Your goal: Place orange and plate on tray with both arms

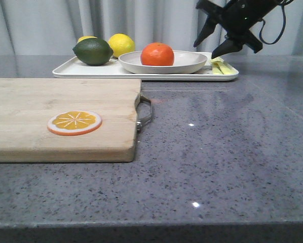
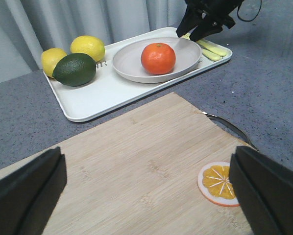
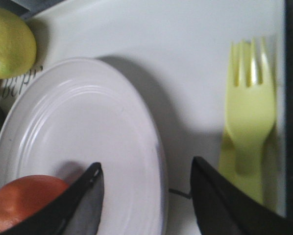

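Orange (image 1: 157, 54): whole, round, glossy bright-orange fruit with a small dark stem dimple on top; seated in the plate, toward its left half as seen from the front.
Plate (image 1: 184, 63): wide, shallow, round, off-white, with a raised rim and faint concentric rings seen in the right wrist view; resting on the tray, right of its centre.
Tray (image 1: 90, 71): flat, rectangular, white, with rounded corners and a low rim; set at the far side of the grey speckled table (image 1: 222, 162).
Other tray contents: a dark green lime (image 1: 93, 51) at the left end, two yellow lemons (image 1: 121, 43) just behind it, and a pale yellow-green plastic fork (image 3: 248, 122) beside the plate at the right end.
Cutting board (image 1: 60, 116): pale wood with a metal handle (image 1: 145, 114) on its right edge; lying near the front left of the table, apart from the tray.
Orange slice (image 1: 74, 122): flat, white-rimmed, lying on the board.
Right gripper (image 1: 218, 39): held above the right end of the tray, fingers spread; nothing is seen between them. In the right wrist view one finger (image 3: 83, 198) lies over the plate near the orange, the other over the tray near the fork.
Left gripper (image 2: 146, 196): held over the cutting board, fingers spread wide with nothing between them.
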You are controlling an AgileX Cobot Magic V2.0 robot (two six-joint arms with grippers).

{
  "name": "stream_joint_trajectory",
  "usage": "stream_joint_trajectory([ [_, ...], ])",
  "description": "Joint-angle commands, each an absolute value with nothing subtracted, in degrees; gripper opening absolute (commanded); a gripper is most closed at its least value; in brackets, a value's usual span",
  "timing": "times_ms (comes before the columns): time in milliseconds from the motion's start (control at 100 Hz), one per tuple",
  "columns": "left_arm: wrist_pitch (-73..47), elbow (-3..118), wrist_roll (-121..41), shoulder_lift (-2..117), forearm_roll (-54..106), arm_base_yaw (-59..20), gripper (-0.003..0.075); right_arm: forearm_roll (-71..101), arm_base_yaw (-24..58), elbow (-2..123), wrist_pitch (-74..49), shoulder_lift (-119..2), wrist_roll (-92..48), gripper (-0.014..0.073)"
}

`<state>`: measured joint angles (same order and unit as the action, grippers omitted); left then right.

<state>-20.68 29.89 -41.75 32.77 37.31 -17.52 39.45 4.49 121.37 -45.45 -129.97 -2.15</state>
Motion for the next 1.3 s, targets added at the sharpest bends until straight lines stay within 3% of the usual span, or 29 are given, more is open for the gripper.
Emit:
stream_joint_trajectory([
  [0, -17.8, 31.4, -41.5, 32.8, 38.4, -17.4, 0.0637, 40.8, 2.8, 123.1, -44.1, -123.3, -2.6, 0.0419],
  [440, -17.7, 31.4, -41.5, 32.8, 38.4, -17.4, 0.0637, 40.5, 2.9, 122.9, -48.8, -106.4, -20.4, 0.0417],
  [630, -17.9, 31.4, -41.5, 32.8, 38.5, -17.4, 0.0637, 39.7, 2.9, 116.7, -50.4, -97.1, -25.6, 0.0417],
  [810, -17.9, 31.4, -41.5, 32.8, 38.6, -17.4, 0.0637, 39.6, 2.9, 99.9, -46.2, -84.5, -31.0, 0.0417],
  [1290, -10.1, 31.4, -41.5, 29.0, 39.6, -17.3, 0.0637, 39.6, 2.9, 43.1, -18.8, -46.0, -36.6, 0.0417],
])
